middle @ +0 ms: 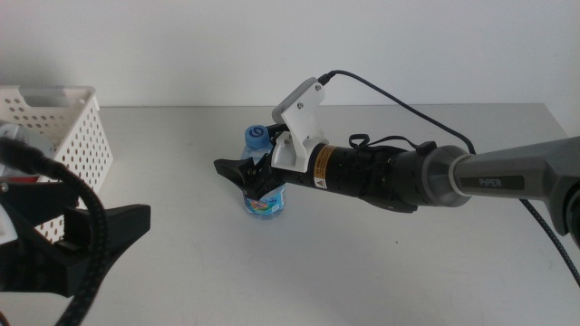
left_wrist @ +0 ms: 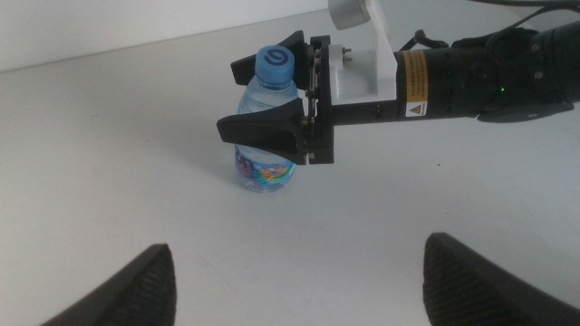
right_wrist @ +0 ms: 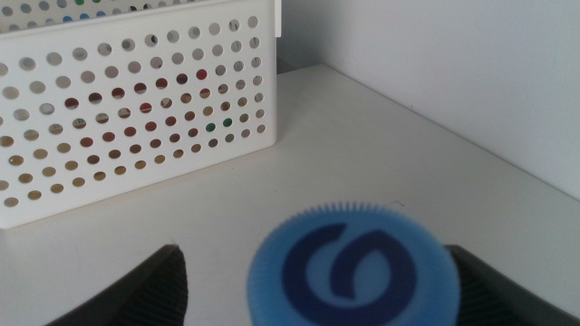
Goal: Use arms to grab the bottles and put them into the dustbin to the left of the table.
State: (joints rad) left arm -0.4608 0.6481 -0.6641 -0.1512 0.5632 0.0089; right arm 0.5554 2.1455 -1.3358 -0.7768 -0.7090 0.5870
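A small clear water bottle [middle: 265, 204] with a blue cap stands upright mid-table. It also shows in the left wrist view [left_wrist: 265, 172], and its cap [right_wrist: 353, 272] shows large at the bottom of the right wrist view. My right gripper [middle: 245, 167] reaches in from the right, open, with one jaw on each side of the bottle [left_wrist: 231, 98]. My left gripper [middle: 109, 244] waits open and empty at the front left, facing the bottle [left_wrist: 299, 290]. The white perforated dustbin [middle: 63, 136] stands at the table's left and shows in the right wrist view [right_wrist: 136, 109]. The yellow bottle and red can are out of view.
The light-grey table [middle: 408, 263] is bare around the bottle. A black cable [middle: 399, 95] loops above the right arm. Coloured shapes show through the dustbin's holes, too small to tell apart. A white wall runs behind the table.
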